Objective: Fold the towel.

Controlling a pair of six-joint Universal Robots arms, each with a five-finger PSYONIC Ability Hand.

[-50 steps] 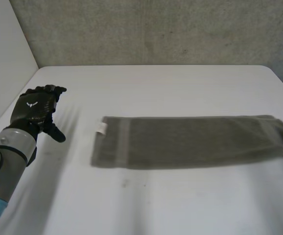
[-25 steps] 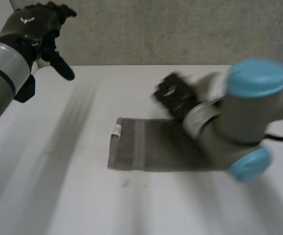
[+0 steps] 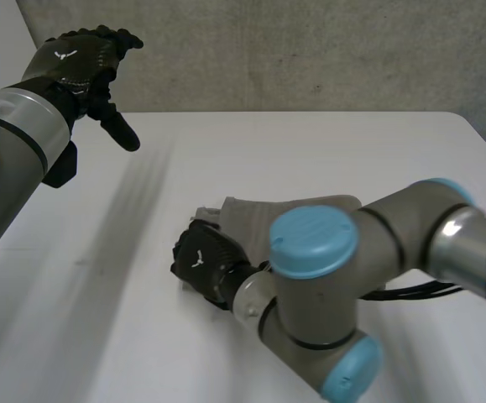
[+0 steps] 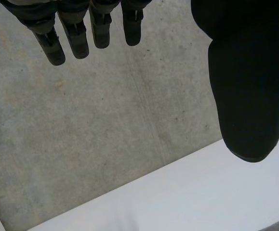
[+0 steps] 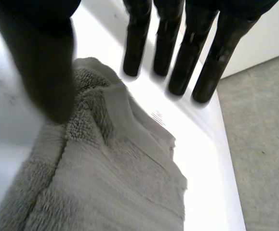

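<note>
One second before, the towel lay long and flat across the counter, with the left robot hand low beside it.

In the head view, the towel (image 3: 259, 217) was now a short, lumpy pile near the middle of the counter (image 3: 326, 151). The right arm had swung across and carried the far end over to the near one. I think the first fold was almost done, but it looked messy and may need smoothing. The right robot hand (image 3: 209, 264) sat at about 8 o'clock from the towel, right at its end. The left robot hand (image 3: 79, 63) had gone up high, at about 10 o'clock from the towel and well apart from it. A small white label (image 3: 202, 213) peeked out at the towel's end.

In the left wrist view, the left robot hand (image 4: 245, 86) had straight fingers and a wide thumb, with nothing in it. Past it were the grey wall (image 4: 81, 120) and a strip of counter (image 4: 202, 192).

In the right wrist view, the right robot hand (image 5: 43, 62) had let go: its fingers (image 5: 178, 53) were straight and spread from the thumb. The towel (image 5: 105, 183) lay under the palm, grey and fluffy, with one layer bunched on another. Its corner poked up between thumb and fingers.
</note>
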